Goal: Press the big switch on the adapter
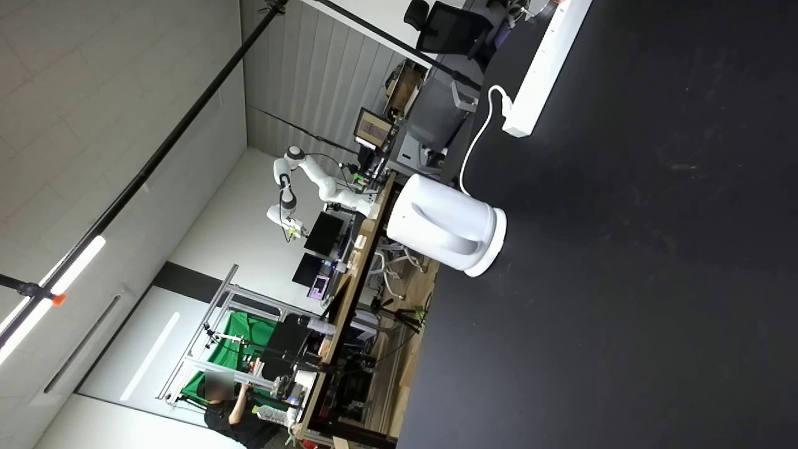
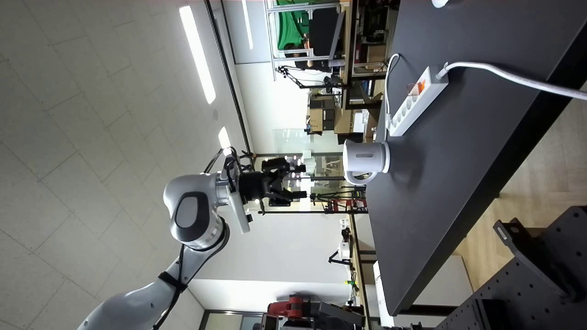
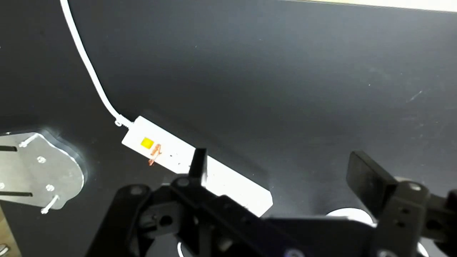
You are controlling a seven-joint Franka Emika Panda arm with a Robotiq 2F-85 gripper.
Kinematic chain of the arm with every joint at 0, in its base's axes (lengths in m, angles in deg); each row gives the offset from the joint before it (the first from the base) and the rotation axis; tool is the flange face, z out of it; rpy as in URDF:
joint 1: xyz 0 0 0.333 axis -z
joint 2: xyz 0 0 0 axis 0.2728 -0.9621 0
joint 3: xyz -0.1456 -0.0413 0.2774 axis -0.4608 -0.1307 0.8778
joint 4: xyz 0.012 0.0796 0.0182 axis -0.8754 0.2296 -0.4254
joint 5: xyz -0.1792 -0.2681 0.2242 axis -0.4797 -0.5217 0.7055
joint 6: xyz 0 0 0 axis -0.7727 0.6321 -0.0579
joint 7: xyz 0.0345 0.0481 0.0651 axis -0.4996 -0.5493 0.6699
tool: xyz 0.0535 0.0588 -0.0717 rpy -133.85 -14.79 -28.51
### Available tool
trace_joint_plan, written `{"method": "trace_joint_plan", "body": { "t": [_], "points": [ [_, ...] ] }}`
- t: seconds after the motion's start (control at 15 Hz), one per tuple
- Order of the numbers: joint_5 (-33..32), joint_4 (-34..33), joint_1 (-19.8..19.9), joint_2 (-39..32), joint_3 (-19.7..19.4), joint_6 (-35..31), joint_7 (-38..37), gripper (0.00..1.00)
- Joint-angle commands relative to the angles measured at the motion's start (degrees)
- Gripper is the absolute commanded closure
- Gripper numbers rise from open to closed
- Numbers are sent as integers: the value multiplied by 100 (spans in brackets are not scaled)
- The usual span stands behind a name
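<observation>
The adapter [image 2: 415, 110] is a long white power strip lying on the dark table; it also shows in an exterior view [image 1: 548, 68] and in the wrist view [image 3: 235, 182]. Near its corded end in the wrist view is a yellow square [image 3: 147, 142] with an orange-red piece [image 3: 155, 153] beside it. An orange switch [image 2: 419, 86] shows at that end in an exterior view. My gripper [image 2: 300, 182] is open and empty, high above the table and apart from the adapter. In the wrist view the left finger of the gripper [image 3: 278, 157] covers part of the adapter's middle.
A white kettle [image 1: 446, 218] stands upright beside the adapter's far end, also in an exterior view [image 2: 364, 158] and partly in the wrist view [image 3: 351, 214]. A thick white cord [image 3: 87, 62] leaves the switch end. A metal plate with bolts [image 3: 39, 167] lies left in the wrist view.
</observation>
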Motion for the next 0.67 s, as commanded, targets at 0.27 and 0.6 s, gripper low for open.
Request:
{"method": "trace_joint_plan", "body": {
  "t": [0.27, 0.6],
  "points": [
    [21, -378, 122, -407, 32, 122, -2, 0],
    [21, -405, 125, -447, 34, 127, -2, 0]
  ]
}}
